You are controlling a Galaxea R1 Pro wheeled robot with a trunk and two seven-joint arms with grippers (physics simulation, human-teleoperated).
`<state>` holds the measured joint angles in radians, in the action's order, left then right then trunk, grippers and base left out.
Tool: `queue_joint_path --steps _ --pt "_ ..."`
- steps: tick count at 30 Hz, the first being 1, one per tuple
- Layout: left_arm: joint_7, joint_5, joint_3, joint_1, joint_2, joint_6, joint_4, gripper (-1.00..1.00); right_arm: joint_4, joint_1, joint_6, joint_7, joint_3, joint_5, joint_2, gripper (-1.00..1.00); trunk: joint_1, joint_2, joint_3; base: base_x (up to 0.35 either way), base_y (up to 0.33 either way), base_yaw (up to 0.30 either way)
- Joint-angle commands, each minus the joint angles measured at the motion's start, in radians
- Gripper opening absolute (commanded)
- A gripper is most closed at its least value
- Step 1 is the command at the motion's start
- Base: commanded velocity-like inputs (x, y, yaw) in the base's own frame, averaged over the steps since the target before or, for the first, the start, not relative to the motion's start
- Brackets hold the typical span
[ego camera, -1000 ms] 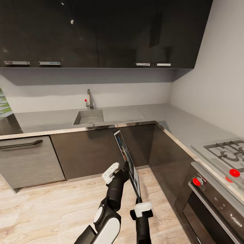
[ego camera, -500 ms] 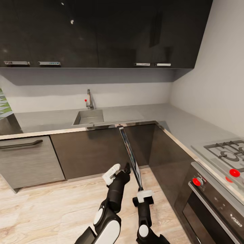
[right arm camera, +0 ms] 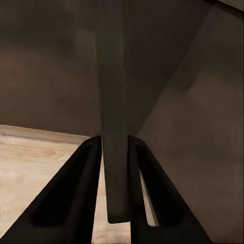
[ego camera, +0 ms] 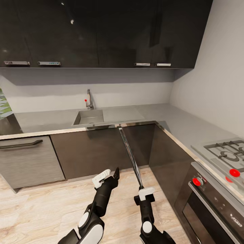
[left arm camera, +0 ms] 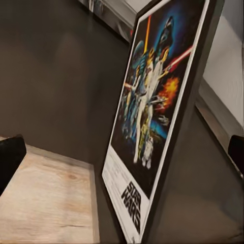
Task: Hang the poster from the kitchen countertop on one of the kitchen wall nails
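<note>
- Your left gripper (ego camera: 117,171) has let go and dropped back to the left since a second ago; it now hangs apart from the poster (ego camera: 130,156), its jaws spread with nothing between them.
- The poster now rests in your right gripper (ego camera: 141,187) alone, jaws clamped on the lower edge (right arm camera: 116,168), the frame standing edge-on and tilted, in front of the dark cabinets and off the bench (ego camera: 176,123).
- My read: pickup is finished, and carrying it to a wall nail comes next. I can make out no nail here.
- Writing: "STAR WARS" reads at the poster's foot (left arm camera: 133,202); the oven's (ego camera: 217,210) badge is too blurred to read.
</note>
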<state>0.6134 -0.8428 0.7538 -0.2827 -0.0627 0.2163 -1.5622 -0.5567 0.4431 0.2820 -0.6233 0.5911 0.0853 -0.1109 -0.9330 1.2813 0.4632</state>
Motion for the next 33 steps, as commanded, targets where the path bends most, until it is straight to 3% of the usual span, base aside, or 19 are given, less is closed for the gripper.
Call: queue_joint_path --steps 1,2,5,6,11,12,15,16,20,22,24,26,27,31,33 --pt "-0.01 -0.009 0.004 -0.001 -0.015 0.007 -0.001 1.0 0.001 0.001 0.0 0.001 0.0 0.006 0.001 -1.0 0.0 0.001 0.001 0.0 0.0 0.0" --pt "-0.037 -0.01 0.004 -0.001 -0.041 0.007 0.0 1.0 0.001 0.001 0.001 0.014 -0.009 0.006 0.003 -1.0 0.0 0.001 0.001 0.0 0.0 0.0" --pt "-0.071 -0.019 0.005 -0.001 -0.076 0.008 0.0 1.0 -0.001 0.002 0.001 0.026 -0.031 0.007 0.007 -1.0 0.0 0.001 0.001 0.0 0.0 0.0" --pt "-0.119 -0.034 0.005 -0.001 -0.107 0.009 0.002 1.0 -0.001 0.002 0.001 0.036 -0.048 0.007 0.011 -1.0 0.0 0.001 0.001 0.0 0.0 0.0" --pt "-0.257 -0.051 0.004 0.0 -0.189 0.01 0.008 1.0 -0.004 0.002 0.003 0.07 -0.063 0.006 0.021 -1.0 0.0 0.001 0.001 0.0 0.0 0.0" --pt "-0.301 -0.063 0.004 0.001 -0.22 0.012 0.01 1.0 -0.005 0.002 0.003 0.081 -0.066 0.006 0.025 -1.0 0.0 0.001 0.001 0.0 0.0 0.0" --pt "-0.356 -0.103 0.004 0.002 -0.259 0.031 0.024 1.0 -0.006 0.002 0.005 0.095 -0.067 0.006 0.031 -1.0 0.0 0.001 0.001 0.0 0.0 0.0" --pt "-0.386 -0.139 0.004 0.007 -0.281 0.055 0.041 1.0 -0.007 0.002 0.005 0.101 -0.068 0.005 0.034 -1.0 0.0 0.001 0.001 0.0 0.0 0.0" --pt "-0.475 -0.202 0.004 0.017 -0.324 0.123 0.112 1.0 -0.009 0.002 0.006 0.122 -0.069 0.0 0.038 -1.0 0.0 0.001 0.001 0.0 0.0 0.0" --pt "-0.521 -0.215 0.004 0.019 -0.333 0.141 0.155 1.0 -0.009 0.002 0.006 0.143 -0.069 -0.002 0.04 -1.0 0.0 0.001 0.001 0.0 0.0 0.0" --pt "-0.648 -0.232 0.004 0.022 -0.343 0.166 0.284 1.0 -0.01 0.002 0.006 0.214 -0.084 -0.013 0.044 -1.0 0.0 0.001 0.001 0.0 0.0 0.0" --pt "-0.699 -0.236 0.004 0.022 -0.345 0.173 0.337 1.0 -0.011 0.002 0.006 0.252 -0.106 -0.021 0.045 -1.0 0.0 0.001 0.001 0.0 0.0 0.0" --pt "-0.747 -0.243 0.005 0.023 -0.346 0.186 0.387 1.0 -0.015 0.002 0.005 0.302 -0.134 -0.028 0.046 -1.0 0.0 0.001 0.001 0.0 0.0 0.0" --pt "-0.83 -0.282 0.005 0.023 -0.344 0.224 0.465 1.0 -0.046 0.002 0.002 0.426 -0.203 -0.035 0.049 -1.0 0.0 0.001 0.001 0.0 0.0 0.0" --pt "-0.877 -0.315 0.005 0.023 -0.344 0.242 0.497 1.0 -0.074 0.001 0.0 0.52 -0.268 -0.038 0.051 -1.0 0.0 0.001 0.001 0.0 0.0 0.0"
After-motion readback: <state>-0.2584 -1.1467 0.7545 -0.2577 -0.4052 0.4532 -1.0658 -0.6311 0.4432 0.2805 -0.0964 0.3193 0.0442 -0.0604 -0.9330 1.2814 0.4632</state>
